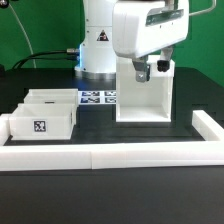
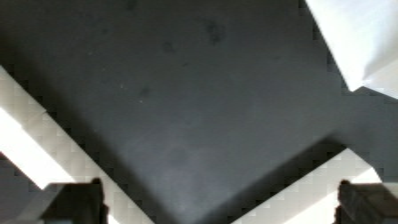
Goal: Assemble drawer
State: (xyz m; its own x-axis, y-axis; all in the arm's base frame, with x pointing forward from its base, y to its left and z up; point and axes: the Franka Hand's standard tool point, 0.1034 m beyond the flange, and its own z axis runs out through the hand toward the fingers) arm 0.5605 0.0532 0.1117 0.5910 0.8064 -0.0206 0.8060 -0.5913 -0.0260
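Observation:
The tall open-fronted white case point(image 1: 143, 98) stands upright on the black table, right of centre in the exterior view. Two shallow white trays sit at the exterior view's left, the front one point(image 1: 42, 122) showing a tag and the other point(image 1: 52, 99) just behind it. My gripper point(image 1: 152, 69) hangs in front of the case. In the wrist view my gripper point(image 2: 217, 206) is open; its dark fingertips point(image 2: 71, 204) stand wide apart with dark surface and white edges between them. White part edges point(image 2: 365, 45) run along both sides of that view. I cannot tell if the fingers touch the case.
The marker board point(image 1: 98, 98) lies flat behind the trays, in front of the robot's base. A long low white border rail point(image 1: 120, 156) runs along the table's front and turns back at the right point(image 1: 210, 128).

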